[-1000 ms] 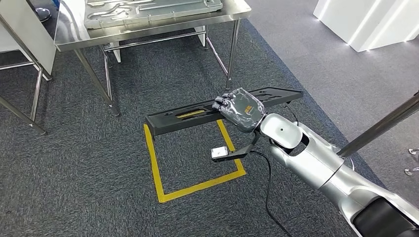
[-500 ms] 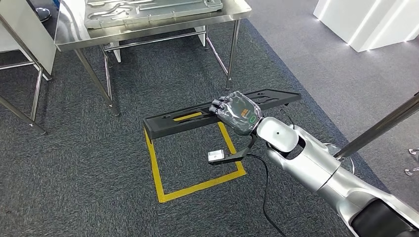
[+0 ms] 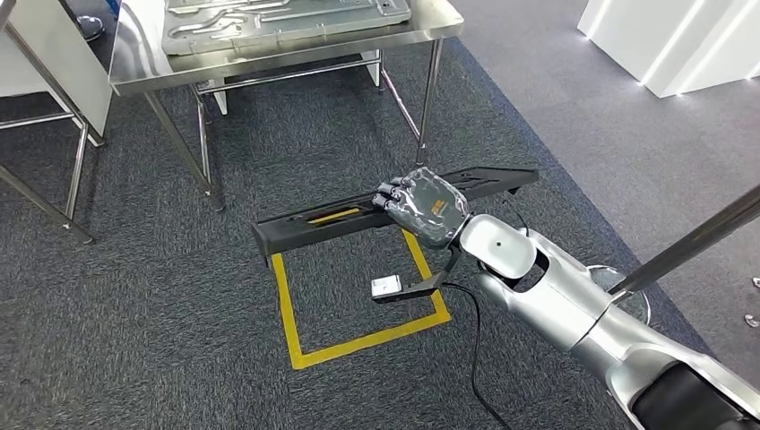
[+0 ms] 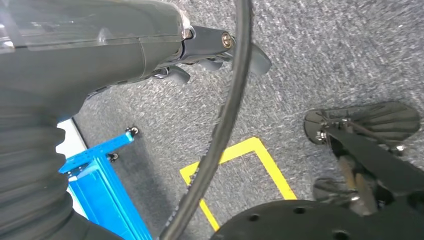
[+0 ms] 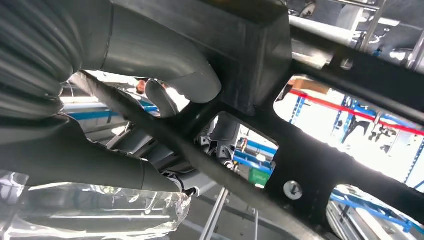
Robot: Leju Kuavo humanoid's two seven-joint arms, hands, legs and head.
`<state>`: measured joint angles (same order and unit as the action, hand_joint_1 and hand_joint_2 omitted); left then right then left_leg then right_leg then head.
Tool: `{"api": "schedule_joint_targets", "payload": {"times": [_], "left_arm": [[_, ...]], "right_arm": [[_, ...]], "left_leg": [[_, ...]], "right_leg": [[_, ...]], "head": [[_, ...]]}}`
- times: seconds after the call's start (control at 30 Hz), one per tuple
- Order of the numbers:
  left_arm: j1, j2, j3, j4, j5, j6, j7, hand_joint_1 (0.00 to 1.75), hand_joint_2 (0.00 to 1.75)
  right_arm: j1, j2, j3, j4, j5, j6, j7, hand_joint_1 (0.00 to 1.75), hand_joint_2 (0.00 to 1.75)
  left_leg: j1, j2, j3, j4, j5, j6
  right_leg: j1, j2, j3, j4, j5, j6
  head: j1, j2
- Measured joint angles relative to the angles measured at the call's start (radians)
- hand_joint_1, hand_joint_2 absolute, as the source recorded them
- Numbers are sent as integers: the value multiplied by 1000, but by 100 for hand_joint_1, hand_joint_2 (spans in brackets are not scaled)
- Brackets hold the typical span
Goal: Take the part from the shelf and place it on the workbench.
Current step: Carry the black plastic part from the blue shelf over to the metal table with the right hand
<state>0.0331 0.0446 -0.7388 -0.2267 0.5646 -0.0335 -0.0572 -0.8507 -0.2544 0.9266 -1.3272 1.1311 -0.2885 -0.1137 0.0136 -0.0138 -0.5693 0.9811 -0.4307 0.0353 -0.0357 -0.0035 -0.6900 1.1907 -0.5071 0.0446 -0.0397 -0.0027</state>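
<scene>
The part (image 3: 305, 224) is a long black bar with cut-outs, held level over the carpet. My right hand (image 3: 423, 204) grips it near its middle, fingers wrapped over the top. In the right wrist view the thick grey thumb (image 5: 165, 65) presses under the black part (image 5: 310, 165). The steel workbench (image 3: 143, 63) stands beyond the part and carries a grey tray (image 3: 287, 13) with metal pieces. My left hand (image 4: 150, 45) hangs above the carpet with loosely bent fingers and holds nothing.
A yellow taped square (image 3: 287, 305) marks the carpet beneath the part. A slanted metal pole (image 3: 690, 242) crosses at the right. White blocks (image 3: 672, 45) stand at the far right, and steel legs of another table (image 3: 45, 197) at the left. A blue frame (image 4: 100, 175) stands near my left side.
My right hand has carried the part a little to the left and slightly nearer. The whole view has shifted a bit, so the workbench sits further right in the picture.
</scene>
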Motion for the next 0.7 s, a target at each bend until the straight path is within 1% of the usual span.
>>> {"api": "schedule_joint_targets", "payload": {"times": [0.03, 0.07, 0.1, 0.13, 0.17, 0.23, 0.27, 0.3, 0.33, 0.37, 0.4, 0.43, 0.47, 0.5, 0.53, 0.57, 0.6, 0.63, 0.7], "left_arm": [[2, 0, -2, -1, 1, 0, 0, 0, 175], [2, 0, -4, -2, 1, 1, 1, 0, 175], [2, 1, -6, -2, 1, 2, 2, 0, 175], [2, 1, -7, -3, 1, 3, 3, 0, 175], [2, 1, -8, -4, 2, 3, 4, 0, 175], [3, 1, -10, -5, 2, 3, 4, 0, 175], [3, 1, -12, -5, 3, 3, 4, 0, 175], [3, 1, -12, -6, 3, 3, 4, 0, 175], [3, 1, -13, -6, 4, 3, 4, 0, 175], [3, 1, -13, -7, 5, 4, 5, 0, 175], [3, 1, -13, -8, 6, 4, 5, 0, 175], [4, 1, -14, -9, 8, 5, 6, 0, 175], [4, 1, -14, -10, 9, 5, 6, 0, 175], [5, 1, -14, -12, 10, 5, 6, 0, 175], [6, 1, -14, -13, 11, 6, 6, 0, 175], [7, 2, -15, -14, 11, 7, 7, 0, 175], [7, 2, -15, -15, 12, 8, 8, 0, 175], [6, 3, -15, -16, 13, 9, 8, 0, 175], [5, 4, -15, -18, 15, 13, 10, 0, 175]], "right_arm": [[-1, 0, 0, 0, 0, 0, 0, 175, 175], [-1, 0, 0, 0, 0, 0, 0, 175, 175], [-1, 0, 0, -1, -1, 0, -1, 175, 175], [0, -1, 0, -1, -1, 0, -1, 175, 175], [0, -1, 0, -2, -2, -1, -2, 175, 175], [0, -2, 0, -1, -3, -2, -5, 175, 175], [-1, -3, 0, 0, -3, -3, -7, 175, 175], [-1, -3, 0, 0, -4, -2, -8, 175, 175], [-1, -3, 0, -1, -4, -2, -8, 175, 175], [0, -3, 0, -1, -4, -1, -6, 175, 175], [0, -3, 0, -2, -4, 0, -3, 175, 175], [1, -2, 0, -2, -4, 1, -1, 175, 175], [1, -2, 0, -2, -4, 2, 1, 175, 175], [1, -1, 0, -3, -4, 3, 2, 175, 175], [1, 0, 0, -4, -3, 4, 2, 175, 175], [0, 1, 0, -6, -3, 5, 3, 175, 175], [-2, 2, 0, -8, -3, 7, 4, 175, 175], [-2, 2, 0, -10, -3, 10, 4, 175, 175], [-3, 2, 0, -11, -3, 14, 4, 175, 175]], "left_leg": [[1, -2, -1, 10, -8, -7], [0, -3, -4, 23, -17, -15], [-1, -5, -7, 32, -25, -22], [-2, -6, -10, 38, -30, -29], [-2, -7, -10, 39, -33, -36], [2, -5, -9, 43, -41, -46], [4, -2, -16, 64, -54, -51], [5, 1, -36, 107, -76, -55], [5, 5, -66, 169, -104, -59], [6, 6, -105, 241, -132, -61], [6, 7, -141, 301, -148, -62], [5, 7, -164, 330, -145, -61], [5, 7, -168, 321, -122, -57], [4, 7, -150, 269, -81, -51], [1, 7, -122, 198, -38, -42], [-3, 8, -93, 135, -8, -34], [-8, 9, -70, 86, 7, -26], [-12, 9, -60, 63, 7, -21], [-17, 8, -52, 50, 0, -14]], "right_leg": [[-2, 1, 28, -64, 31, 0], [-2, 3, 51, -115, 52, -3], [-1, 5, 65, -145, 60, -7], [2, 6, 70, -156, 57, -15], [6, 8, 69, -155, 55, -23], [6, 7, 72, -156, 52, -37], [5, 6, 76, -157, 50, -44], [4, 6, 79, -158, 48, -49], [6, 5, 83, -159, 46, -54], [8, 5, 85, -158, 42, -58], [11, 4, 88, -158, 39, -60], [13, 4, 91, -158, 36, -61], [16, 4, 97, -158, 31, -62], [18, 4, 105, -158, 26, -62], [20, 4, 113, -159, 20, -61], [22, 4, 120, -160, 16, -59], [23, 4, 124, -161, 12, -56], [22, 3, 125, -163, 10, -51], [21, 2, 128, -169, 9, -39]], "head": [[0, 0], [0, 0], [0, 0], [0, 0], [-1, 0], [0, 0], [0, 0], [0, 0], [0, 0], [0, 0], [0, 0], [0, 0], [0, 0], [0, 0], [0, 0], [0, 0], [0, 0], [0, 0], [0, 0]]}}
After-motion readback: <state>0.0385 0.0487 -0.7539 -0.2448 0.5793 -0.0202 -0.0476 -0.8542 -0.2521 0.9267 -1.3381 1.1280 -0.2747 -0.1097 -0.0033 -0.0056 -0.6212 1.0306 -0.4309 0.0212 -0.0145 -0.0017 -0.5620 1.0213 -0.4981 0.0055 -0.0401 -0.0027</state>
